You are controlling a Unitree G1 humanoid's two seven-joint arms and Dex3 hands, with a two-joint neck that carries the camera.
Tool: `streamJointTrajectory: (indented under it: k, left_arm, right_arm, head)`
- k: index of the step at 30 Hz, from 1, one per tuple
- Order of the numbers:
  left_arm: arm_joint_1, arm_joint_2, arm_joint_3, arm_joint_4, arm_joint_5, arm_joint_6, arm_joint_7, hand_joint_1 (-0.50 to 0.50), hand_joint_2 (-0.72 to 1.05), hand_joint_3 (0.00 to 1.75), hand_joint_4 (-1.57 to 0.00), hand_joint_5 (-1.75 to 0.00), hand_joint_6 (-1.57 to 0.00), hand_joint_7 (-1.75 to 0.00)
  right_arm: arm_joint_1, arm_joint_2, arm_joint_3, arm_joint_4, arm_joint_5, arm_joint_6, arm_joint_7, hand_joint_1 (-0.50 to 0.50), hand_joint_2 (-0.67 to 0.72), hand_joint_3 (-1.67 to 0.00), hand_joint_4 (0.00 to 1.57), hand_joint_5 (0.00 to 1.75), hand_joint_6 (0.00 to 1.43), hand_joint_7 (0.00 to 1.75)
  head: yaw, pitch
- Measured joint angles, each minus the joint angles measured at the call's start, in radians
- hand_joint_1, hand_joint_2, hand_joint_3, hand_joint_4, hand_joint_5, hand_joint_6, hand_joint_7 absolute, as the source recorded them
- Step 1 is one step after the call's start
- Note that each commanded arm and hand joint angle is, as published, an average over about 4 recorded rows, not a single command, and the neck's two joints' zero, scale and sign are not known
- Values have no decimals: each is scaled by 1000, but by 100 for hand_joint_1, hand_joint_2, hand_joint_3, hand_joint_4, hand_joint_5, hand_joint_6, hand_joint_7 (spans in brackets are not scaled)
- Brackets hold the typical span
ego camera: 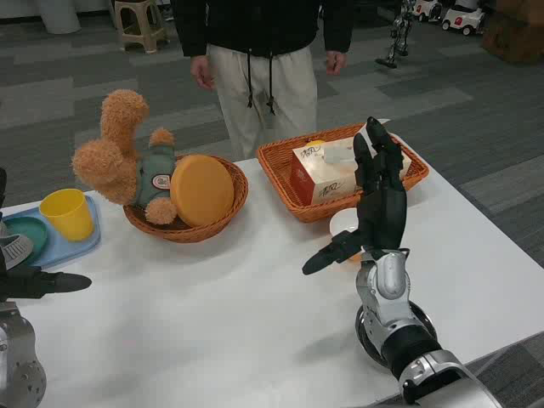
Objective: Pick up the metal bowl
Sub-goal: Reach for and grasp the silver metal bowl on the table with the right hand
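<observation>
- The metal bowl point(371, 333) sits on the white table point(212, 314) near its front right edge, mostly hidden under the right forearm; only a dark, shiny curve of its rim shows on either side of the wrist.
- The right hand point(374, 204) is raised well above the bowl, palm turned toward the left, fingers point(382, 157) straight and pointing up and away, thumb stuck out to the left. It is spread wide and holds nothing.
- The bowl lies below and behind this hand, close to the wrist, not touching the fingers.
- The left hand point(38, 283) lies low at the left edge of the table, thumb stretched out toward the right; I cannot tell whether it touches anything.
- Behind the right hand stands a rectangular wicker tray point(285, 170) with a tissue box point(319, 174) inside.
- A round wicker basket point(191, 228) holds a plush toy point(119, 157) and a yellow disc point(202, 189).
- At far left a blue tray point(72, 246) carries a yellow cup point(68, 212).
- A person point(263, 59) stands beyond the table.
</observation>
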Motion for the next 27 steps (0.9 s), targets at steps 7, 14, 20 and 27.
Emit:
streamJointTrajectory:
  k: [7, 14, 20, 27]
  left_arm:
    - [-39, -83, 154, -80, 175, -11, 48, -50, -72, 9, 0, 0, 0, 0]
    - [-34, -83, 160, -93, 175, -12, 50, -50, -72, 9, 0, 0, 0, 0]
    - [-22, -83, 159, -103, 175, -12, 50, -50, -72, 9, 0, 0, 0, 0]
    - [-6, -83, 159, -117, 175, -12, 51, -50, -72, 9, 0, 0, 0, 0]
  right_arm:
    - [-214, -11, 73, -209, -195, 95, -96, -42, 57, 0, 0, 0, 0, 0]
    - [-182, -14, 73, -207, -194, 103, -101, -42, 53, 0, 0, 0, 0, 0]
    - [-178, -14, 74, -215, -193, 103, -101, -42, 53, 0, 0, 0, 0, 0]
    - [-177, -20, 74, -221, -193, 104, -101, -42, 53, 0, 0, 0, 0, 0]
  head:
    - [117, 30]
    - [117, 32]
    - [127, 39]
    - [160, 54]
